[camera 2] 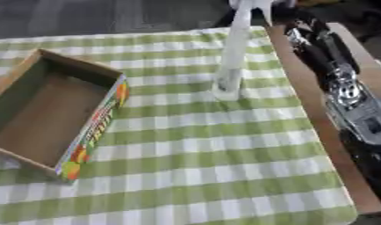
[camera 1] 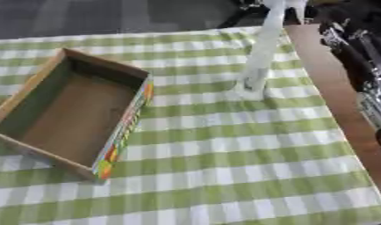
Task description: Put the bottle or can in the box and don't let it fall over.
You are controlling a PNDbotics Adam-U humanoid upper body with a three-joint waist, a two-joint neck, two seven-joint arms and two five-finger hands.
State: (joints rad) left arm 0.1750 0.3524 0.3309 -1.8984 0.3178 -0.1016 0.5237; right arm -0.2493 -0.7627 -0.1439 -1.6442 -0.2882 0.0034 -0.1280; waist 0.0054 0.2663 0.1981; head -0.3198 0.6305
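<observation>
Across the table a green-and-white checked cloth (camera 1: 224, 167) is lying flat, with a strip of bare brown tabletop (camera 2: 301, 96) showing along its right edge. On the left, an open cardboard box (camera 1: 70, 114) is sitting on the cloth, turned at an angle to the checks; its inside is plain brown and holding nothing, and its outer right wall is carrying a band of bright print in red, yellow and green. Cloth is stretching between the box and the bottle, with nothing standing between them.

Well to the right of the box, towards the far side of the cloth, a tall, slim, pale bottle (camera 2: 230, 57) is standing, its base resting on the cloth near the right edge. It is appearing whitish or clear, blurred along its length, narrow for its height and leaning a little to the right as it rises to the top of the view. No label or cap can be made out.

At the top of the bottle, something white (camera 2: 282, 9) is meeting it at the picture's upper edge, but what it is cannot be told. The black and silver right arm (camera 2: 343, 92) is running down the right side, over the bare tabletop.
</observation>
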